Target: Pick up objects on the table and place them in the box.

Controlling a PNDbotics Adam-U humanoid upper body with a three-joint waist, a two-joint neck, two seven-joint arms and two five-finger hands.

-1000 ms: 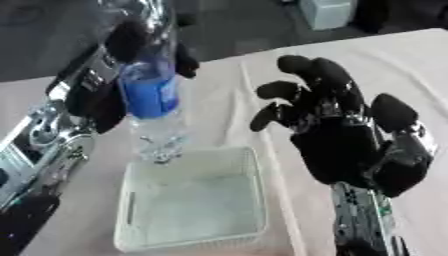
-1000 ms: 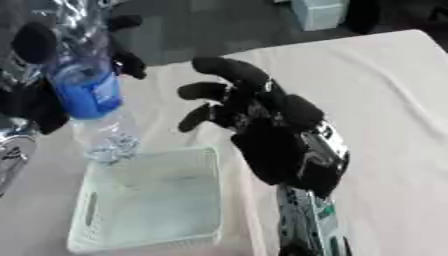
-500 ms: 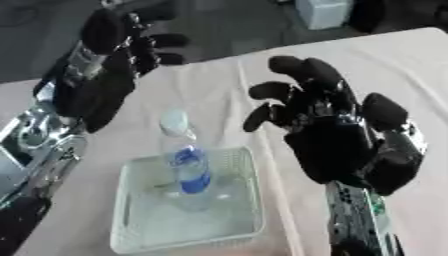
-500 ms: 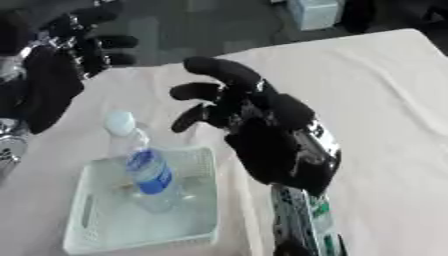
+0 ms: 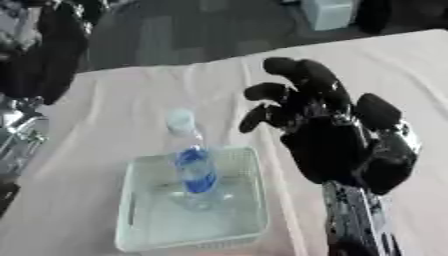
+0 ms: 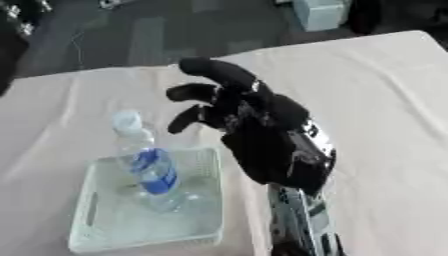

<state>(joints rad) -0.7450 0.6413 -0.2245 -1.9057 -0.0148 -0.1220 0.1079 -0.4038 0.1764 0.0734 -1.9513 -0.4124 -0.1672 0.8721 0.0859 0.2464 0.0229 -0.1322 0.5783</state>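
Observation:
A clear plastic bottle (image 5: pixel 194 164) with a blue label and a white cap stands in the pale green box (image 5: pixel 140 227), leaning slightly. Nothing holds it. My left hand (image 5: pixel 44 55) is raised at the upper left, well above and left of the box, and how its fingers stand is hidden by blur and the frame edge. My right hand (image 5: pixel 328 135) hovers to the right of the box, palm up, fingers loosely spread and holding nothing.
The table (image 5: pixel 411 85) is covered with a light beige cloth. A white bin (image 5: pixel 325 12) stands on the dark floor beyond the far edge. My right forearm (image 5: pixel 359 220) crosses the lower right beside the box.
The left hand let go of the bottle, which dropped into the box, then rose up and away to the left. The right hand stayed nearly still.

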